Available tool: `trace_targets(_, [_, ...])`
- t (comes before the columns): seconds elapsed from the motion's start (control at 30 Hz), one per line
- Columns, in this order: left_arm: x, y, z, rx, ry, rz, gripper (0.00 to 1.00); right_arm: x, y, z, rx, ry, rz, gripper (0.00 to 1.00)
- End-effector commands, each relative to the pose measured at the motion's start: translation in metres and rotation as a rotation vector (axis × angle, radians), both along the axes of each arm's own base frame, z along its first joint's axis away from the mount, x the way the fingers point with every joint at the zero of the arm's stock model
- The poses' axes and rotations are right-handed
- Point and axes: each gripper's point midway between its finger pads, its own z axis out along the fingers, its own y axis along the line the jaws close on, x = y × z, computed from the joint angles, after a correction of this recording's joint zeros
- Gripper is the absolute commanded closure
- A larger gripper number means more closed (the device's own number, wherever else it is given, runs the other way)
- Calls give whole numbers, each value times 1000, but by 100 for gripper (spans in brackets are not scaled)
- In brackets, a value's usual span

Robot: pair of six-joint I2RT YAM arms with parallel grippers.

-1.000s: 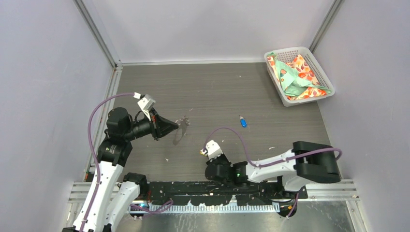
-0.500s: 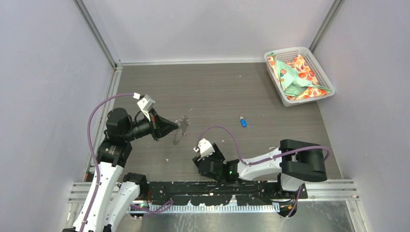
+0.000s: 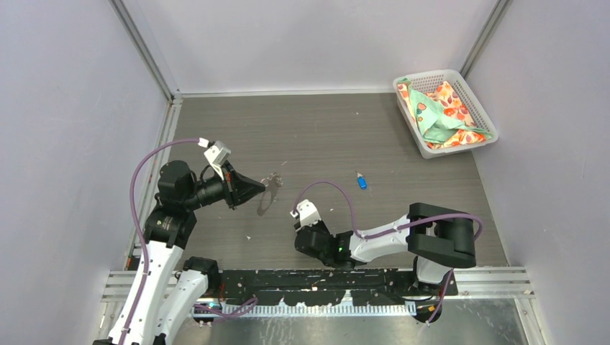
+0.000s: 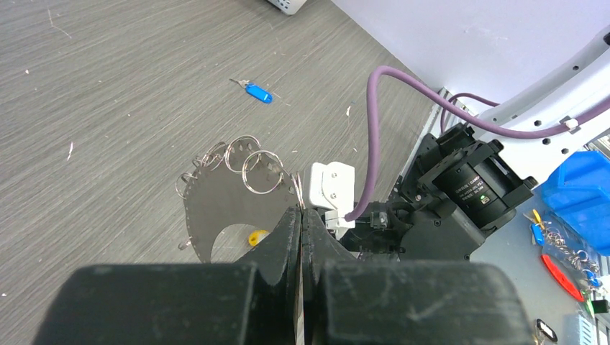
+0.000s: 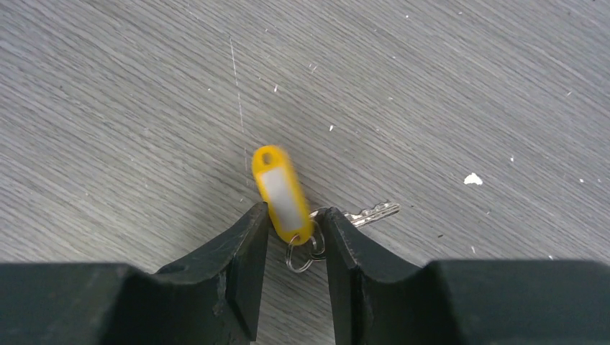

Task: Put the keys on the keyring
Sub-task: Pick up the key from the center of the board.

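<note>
- Grey wood-grain desk (image 3: 324, 136), with lilac walls (image 3: 324, 43) on three sides.
- One white basket (image 3: 430, 74) stands in the far right corner holding a patterned cloth (image 3: 439, 115), well apart from the rest.
- Two keys: the blue key (image 3: 361, 181) lies alone mid-desk. The yellow key (image 5: 280, 188) lies nearer the front.
- Right gripper (image 5: 293, 210): its jaws are narrowly apart on either side of the yellow key's tag. Whether they pinch it cannot be told.
- One keyring (image 4: 216, 215), a holed grey plate with wire rings, is clamped at its edge by the closed left gripper (image 4: 301, 223).
- A purple cable (image 4: 374, 129) arcs just beyond the keyring.

The yellow key (image 5: 283, 190) has a blurred head and a blade half hidden behind the right gripper (image 5: 293, 210) (whether pinched is unclear).
</note>
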Motion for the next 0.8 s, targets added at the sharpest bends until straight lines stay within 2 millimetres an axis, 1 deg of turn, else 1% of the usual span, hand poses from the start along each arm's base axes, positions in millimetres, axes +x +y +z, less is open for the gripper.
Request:
trace_targets(0.0, [2, 0, 15, -18, -71, -6, 100, -4, 2, 4, 70, 25, -17, 61])
trace_targets(0.1, [1, 0, 16, -18, -74, -6, 100, -5, -2, 2, 70, 31, -23, 61])
trace_targets(0.17, [0, 0, 14, -18, -68, -6, 100, -6, -5, 3, 72, 32, -27, 63])
trace_targets(0.27, [0, 0, 14, -22, -67, -5, 100, -7, -10, 4, 80, 34, -29, 71])
trace_targets(0.4, [0, 0, 14, -25, -67, -2, 100, -8, -14, 9, 105, 34, -34, 87])
trace_targets(0.53, [-2, 0, 15, -29, -68, -5, 100, -10, -17, 15, 135, 27, -22, 98])
trace_targets(0.63, [-3, 0, 14, -28, -70, -4, 100, -9, -18, 28, 179, 0, 2, 99])
trace_targets(0.77, [-4, -1, 15, -29, -70, -10, 100, -10, -24, 44, 213, -40, 40, 99])
